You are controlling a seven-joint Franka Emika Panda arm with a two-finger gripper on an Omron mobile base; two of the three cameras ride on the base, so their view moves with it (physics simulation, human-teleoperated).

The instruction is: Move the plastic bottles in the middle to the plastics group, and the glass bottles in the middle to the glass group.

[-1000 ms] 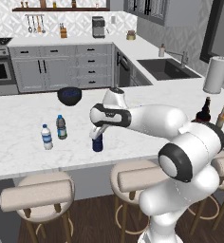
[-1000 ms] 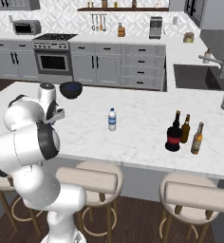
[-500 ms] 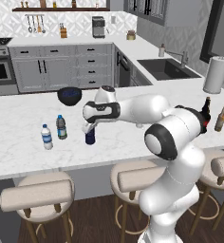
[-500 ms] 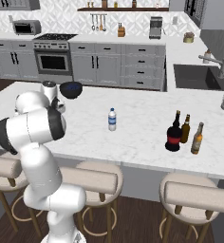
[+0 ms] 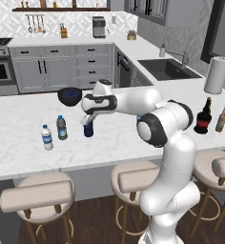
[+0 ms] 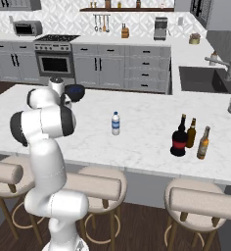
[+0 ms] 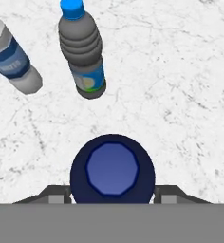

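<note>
Clamped on the navy bottle (image 5: 88,129), the claw (image 5: 87,122) holds it beside the plastics group (image 5: 61,127) on the table (image 5: 19,119), while the clear bottle (image 6: 115,123) waits mid-table and the squat red-labelled bottle (image 6: 178,139) already stands by the beer bottles (image 6: 191,133).

Even, bright, diffuse light is washing over the rendered kitchen, leaving no harsh glare on the white marble countertop (image 5: 19,119). The grey ribbed plastic bottle with the blue cap (image 7: 82,54) is casting no visible shadow at its base. All three pictures are looking slightly soft and low in resolution, with no edge distortion showing.
</note>
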